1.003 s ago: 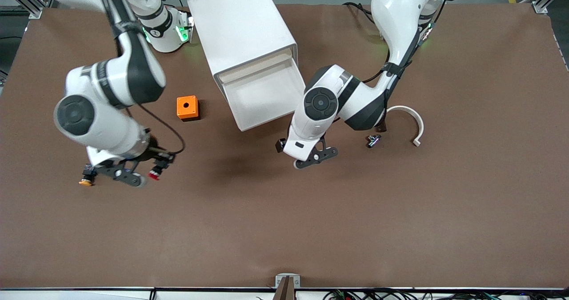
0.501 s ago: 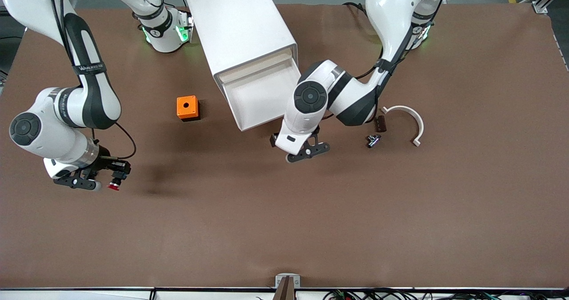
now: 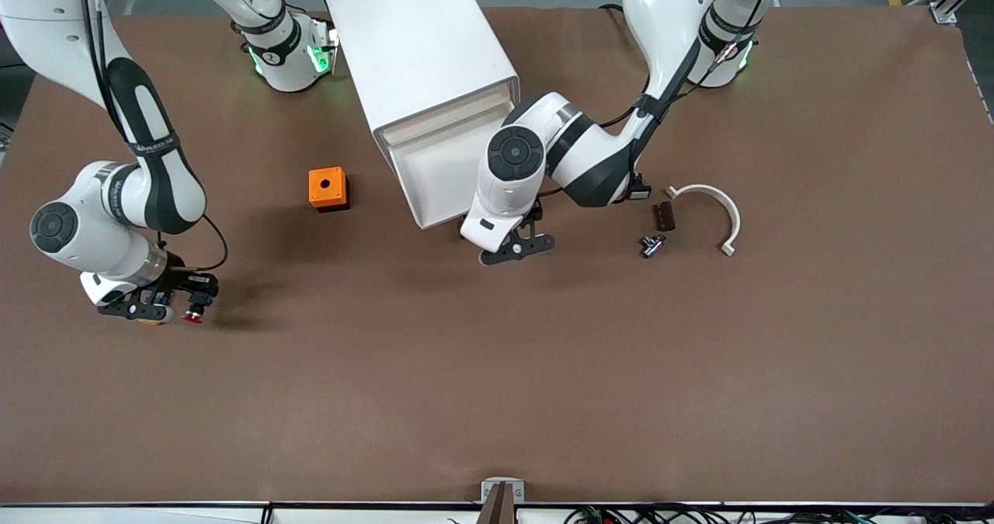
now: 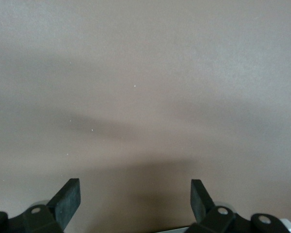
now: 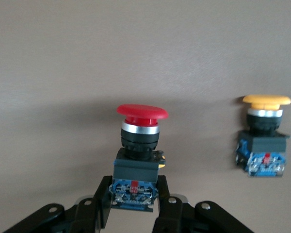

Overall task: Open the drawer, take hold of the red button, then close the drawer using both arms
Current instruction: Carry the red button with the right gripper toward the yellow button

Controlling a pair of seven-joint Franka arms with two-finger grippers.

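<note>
Front view, "WANUKED" on right arm (image 3: 151, 147), right gripper (image 3: 167, 307) holding button (image 3: 192, 316)

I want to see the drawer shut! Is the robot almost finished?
Nearly! Done: the drawer is pulled out of the white cabinet. In hand: the right tool is shut on the red button, over the table toward the right arm's end. Left to do: close the drawer. The left tool is open and empty, just in front of the drawer.

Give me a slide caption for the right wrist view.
Right tool shut on the red button, held over the table, yellow-capped button lying nearby.
</note>
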